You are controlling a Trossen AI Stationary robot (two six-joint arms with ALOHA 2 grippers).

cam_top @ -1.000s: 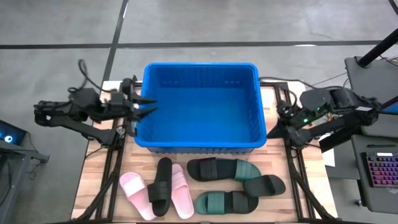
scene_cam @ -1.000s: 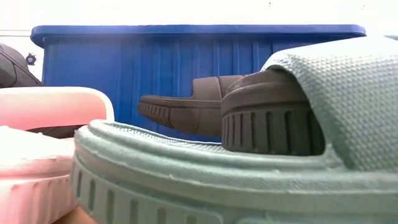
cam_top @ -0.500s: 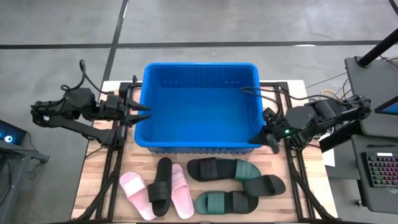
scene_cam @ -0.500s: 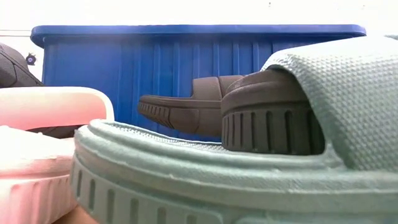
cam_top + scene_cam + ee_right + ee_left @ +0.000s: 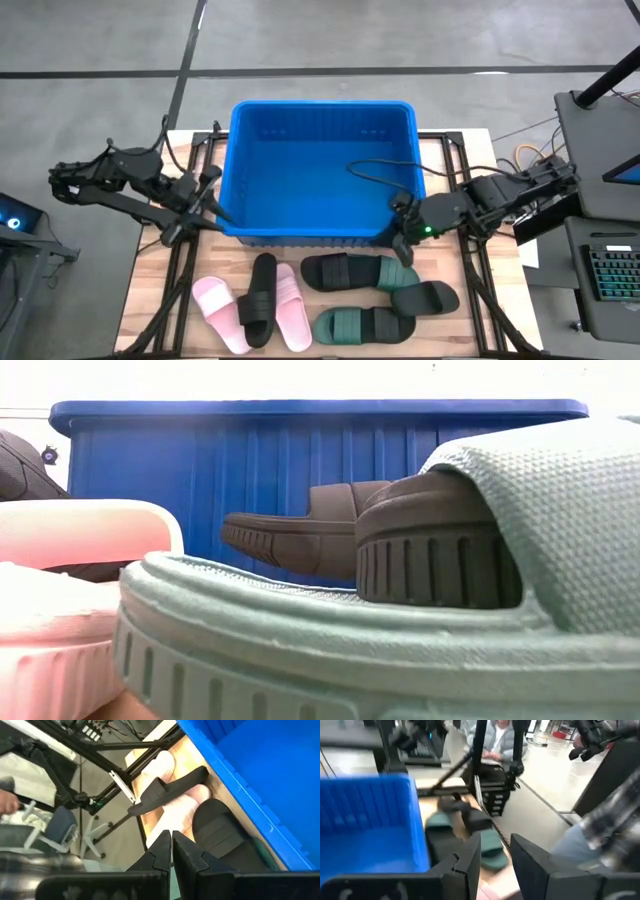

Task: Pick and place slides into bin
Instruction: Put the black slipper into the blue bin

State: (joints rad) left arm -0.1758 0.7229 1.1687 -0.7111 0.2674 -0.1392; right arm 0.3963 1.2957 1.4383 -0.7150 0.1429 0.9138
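Hovering shut, empty: right gripper (image 5: 402, 250)

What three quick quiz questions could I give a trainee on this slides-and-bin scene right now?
1. True or false: at least one slide already lies inside the bin.
2. Which gripper is nearest the dark green slide beside the bin's front wall? A) left gripper B) right gripper
3. Fill in: across the two pink slides lies one ____ slide.

Key:
1. False; the bin holds nothing, and all eight slides are on the table.
2. B; it hangs shut high up by the bin's front rim.
3. black
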